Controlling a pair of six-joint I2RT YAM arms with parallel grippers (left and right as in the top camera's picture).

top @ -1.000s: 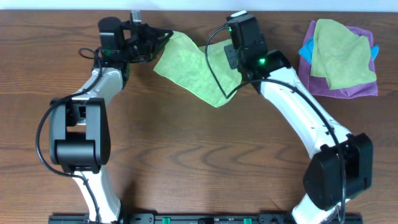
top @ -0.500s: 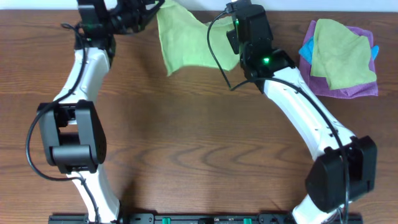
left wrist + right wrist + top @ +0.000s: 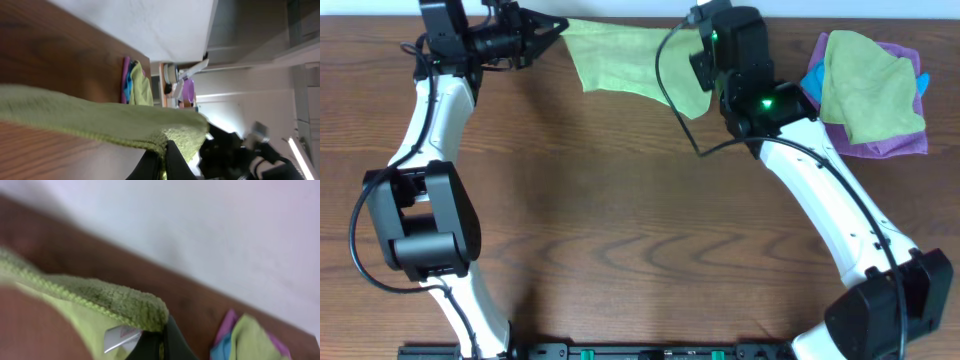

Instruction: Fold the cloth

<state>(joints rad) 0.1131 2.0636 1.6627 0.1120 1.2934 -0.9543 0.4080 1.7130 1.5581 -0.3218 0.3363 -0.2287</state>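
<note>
While the left gripper [image 3: 553, 28] and right gripper [image 3: 160, 341] each pinch an end of the cloth [image 3: 625, 62], closed tight, it hangs spread over the desk's [image 3: 620, 220] far edge, no fold yet made.

A dark wood-grain table [image 3: 620, 230] is noted, on which a purple cloth [image 3: 890, 146] is laid flat by the far right edge, with a blue item [image 3: 812, 82] showing at its left side and a dull yellow-green cloth [image 3: 865, 85] heaped on top of it.
</note>
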